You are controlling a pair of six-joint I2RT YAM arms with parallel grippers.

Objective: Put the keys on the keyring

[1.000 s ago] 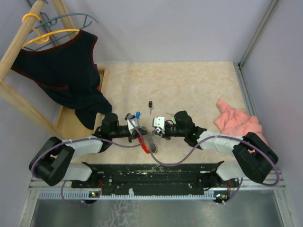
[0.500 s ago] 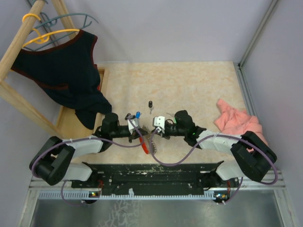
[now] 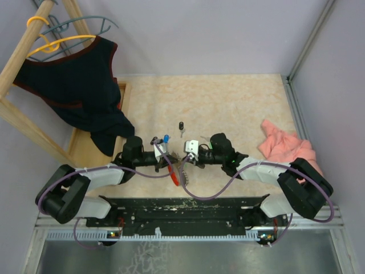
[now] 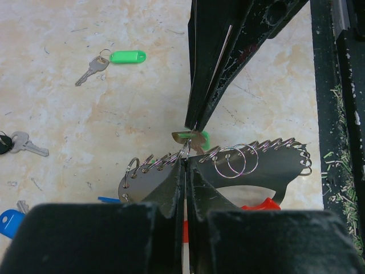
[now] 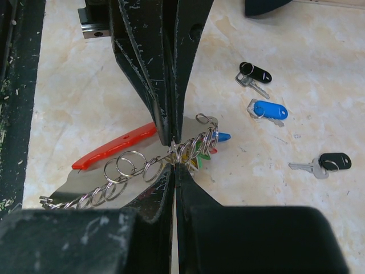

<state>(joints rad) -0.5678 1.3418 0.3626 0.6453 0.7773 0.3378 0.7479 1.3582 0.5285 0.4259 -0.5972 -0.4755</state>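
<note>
The keyring sits between the two arms, close to the front edge of the table. From above, its long axis runs roughly front to back with a slight slant, and the red end points toward the arm bases. In the left wrist view that axis lies nearly level across the picture. The grey toothed strip is uppermost, its top edge lined with split rings, and the red band is beneath it. In the right wrist view the same axis climbs from lower left to upper right, with the red band on the upper-left side. The left gripper is closed flat on the grey strip at about mid-length, with no gap showing between its jaws. The right gripper is also closed, tip to tip, and meets the left gripper's tips at the ringed edge of the strip. It pinches a green-headed key, whose blade lies roughly level in the left wrist view, touching a ring. Whether that key is threaded onto the ring cannot be told. A blue tip protrudes among the rings at the strip's upper-right end. Loose on the table are a green key with its blade pointing lower left, a blue key, a first black key and a second black key. All four lie apart from the keyring.
</note>
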